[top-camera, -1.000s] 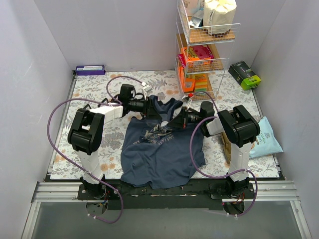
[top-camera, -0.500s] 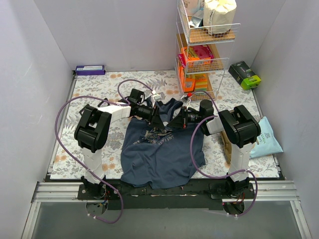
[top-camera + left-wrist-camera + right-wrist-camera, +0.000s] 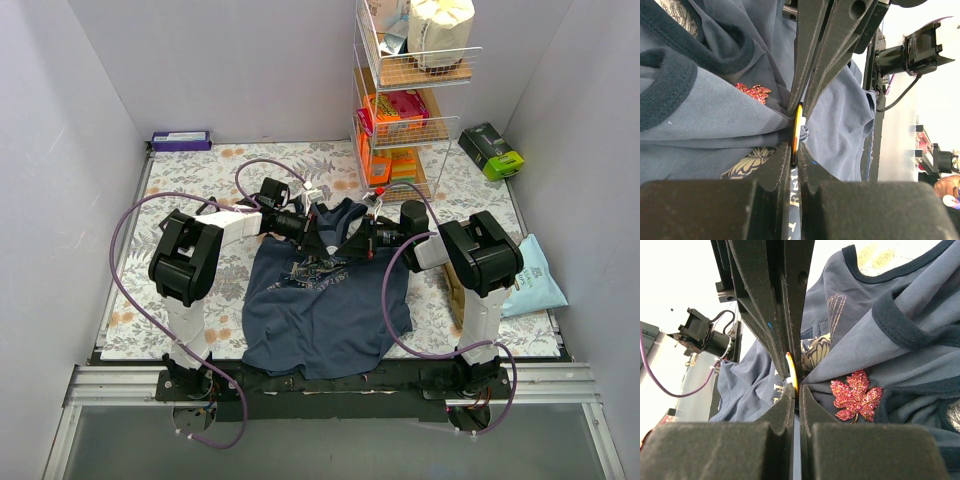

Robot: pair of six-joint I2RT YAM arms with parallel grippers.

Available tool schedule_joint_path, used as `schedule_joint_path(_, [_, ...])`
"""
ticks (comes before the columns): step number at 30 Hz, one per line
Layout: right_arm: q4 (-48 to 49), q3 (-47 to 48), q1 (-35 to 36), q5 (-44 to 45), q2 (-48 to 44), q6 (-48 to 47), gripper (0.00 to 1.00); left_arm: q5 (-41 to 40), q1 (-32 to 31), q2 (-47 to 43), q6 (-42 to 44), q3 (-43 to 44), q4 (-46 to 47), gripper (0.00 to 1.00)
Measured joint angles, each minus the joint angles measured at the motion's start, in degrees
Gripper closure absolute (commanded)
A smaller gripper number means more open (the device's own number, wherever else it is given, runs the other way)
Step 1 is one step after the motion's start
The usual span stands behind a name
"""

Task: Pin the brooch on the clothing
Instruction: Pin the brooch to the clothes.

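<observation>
**Right wrist: leaf brooch lying on the top, both grippers pinched tip to tip**

Right wrist camera is showing me the brooch (image 3: 856, 396), a red glittery maple-leaf shape. It is lying on the clothing (image 3: 920, 340) at lower right of the frame, just beside the right gripper (image 3: 796, 390). That gripper's matte black fingers are pressing tight together on a bunched fold of the soft navy knit. A thin yellow-orange sliver is showing at the pinch, and I cannot tell what it is. The left gripper (image 3: 791, 362) is meeting it tip to tip from the top of the frame, likewise clamped on the same fold.

From overhead, I am seeing the sleeveless top lying rumpled at the centre of the frame on a floral-printed table cover (image 3: 200, 180). Its darker banded trim is edging the neck and armholes, and a pale print is crossing the chest. At upper right, a wire rack (image 3: 362, 120) is holding a pale wrapped bundle (image 3: 440, 30) on its top shelf and red and orange boxes (image 3: 398, 106) on the shelves below.
</observation>
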Motion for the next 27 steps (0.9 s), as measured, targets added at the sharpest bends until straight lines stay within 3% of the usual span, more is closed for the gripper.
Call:
schedule_joint_path(4, [-1.2, 0.2, 0.0, 0.0, -0.2, -1.4, 0.99, -0.1, 0.0, 0.0, -0.9, -0.1, 0.5, 1.00])
schedule_joint_path(7, [-2.7, 0.2, -0.1, 0.3, -1.0, -2.4, 0.90, -0.2, 0.0, 0.0, -4.0, -1.6, 3.9, 1.00])
schedule_joint_path(11, [-6.8, 0.2, 0.0, 0.9, -1.6, -4.2, 0.66, 0.0, 0.1, -0.8, -12.4, -8.4, 15.1, 1.00])
schedule_joint_path(15, [-8.0, 0.1, 0.1, 1.5, -2.5, -5.4, 0.55, -1.0, 0.1, -0.8, -19.7, -12.8, 22.6, 1.00])
schedule_joint_path(17, [-7.8, 0.1, 0.0, 1.6, -3.3, -5.6, 0.42, -1.4, 0.2, -0.8, -22.7, -13.7, 26.0, 1.00])
schedule_joint_path(23, [-6.4, 0.2, -0.1, 0.8, -3.5, -5.5, 0.25, -2.7, 0.6, -0.6, -29.7, -16.5, 36.0, 1.00])
schedule_joint_path(27, [-5.0, -0.3, -0.1, 1.1, -3.0, -5.7, 0.21, -2.6, 1.5, 1.4, -35.8, -18.9, 44.1, 1.00])
